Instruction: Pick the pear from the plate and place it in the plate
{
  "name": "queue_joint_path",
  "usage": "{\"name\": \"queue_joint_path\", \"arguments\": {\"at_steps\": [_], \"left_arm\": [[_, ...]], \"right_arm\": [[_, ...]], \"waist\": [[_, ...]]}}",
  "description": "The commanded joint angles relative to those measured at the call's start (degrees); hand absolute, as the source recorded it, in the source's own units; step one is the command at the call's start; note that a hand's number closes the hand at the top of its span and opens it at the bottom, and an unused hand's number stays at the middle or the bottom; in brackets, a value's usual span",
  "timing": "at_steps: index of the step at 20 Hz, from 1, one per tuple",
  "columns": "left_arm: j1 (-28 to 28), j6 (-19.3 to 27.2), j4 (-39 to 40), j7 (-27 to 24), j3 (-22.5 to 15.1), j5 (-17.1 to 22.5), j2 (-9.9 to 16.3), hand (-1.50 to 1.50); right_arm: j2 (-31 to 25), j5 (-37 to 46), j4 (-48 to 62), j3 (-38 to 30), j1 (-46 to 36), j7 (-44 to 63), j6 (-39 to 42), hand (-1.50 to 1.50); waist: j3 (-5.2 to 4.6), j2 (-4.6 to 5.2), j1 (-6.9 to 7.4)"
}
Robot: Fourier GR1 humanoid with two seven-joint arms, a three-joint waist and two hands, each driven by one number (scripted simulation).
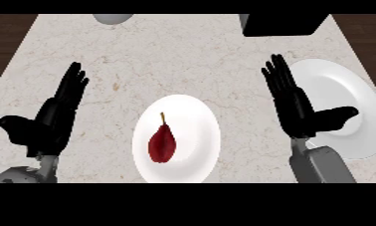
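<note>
Pear (161, 144), dark red with its stem pointed away from the robot, is laid on a white plate (197, 120) near the counter's front edge, between the two hands and touched by neither. No writing or label can be read on anything shown. The left hand (53, 115) is held open at the left, fingers straight and close together, thumb spread outward. The right hand (297, 108) is held open likewise, its thumb stretched over the rim of a second white plate (345, 85) at the right. A black box (283, 24) and a grey round object (112, 18) are seen at the marble counter's (183, 56) far edge.
</note>
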Motion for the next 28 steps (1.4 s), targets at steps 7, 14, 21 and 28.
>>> {"name": "queue_joint_path", "arguments": {"at_steps": [7, 14, 21, 28], "left_arm": [[-1.69, -3.28, 6.93, 2.56, 0.51, -0.34, 0.7, 0.0], [-4.03, -7.64, 15.87, -0.54, 2.27, -0.46, -2.28, 0.0], [-9.52, -10.55, 20.11, 2.18, 5.0, -1.06, -2.04, 0.0], [-5.81, -9.93, 12.73, 5.5, 6.45, -2.9, -2.42, 0.0]], "right_arm": [[-12.32, 23.18, 3.09, 9.56, -13.75, -5.15, 3.83, 1.5], [6.55, 19.26, 22.8, 8.33, -4.82, -30.79, 1.4, -1.5], [4.62, 31.8, 22.02, 15.09, -9.41, -20.68, -2.34, -1.5], [3.45, 39.85, 10.51, 19.15, -7.43, -6.27, -1.44, -1.5]], "waist": [[-1.96, -0.97, 2.4], [0.28, 1.01, 2.33], [0.23, 0.72, 1.85], [0.24, 0.52, 2.01]]}}
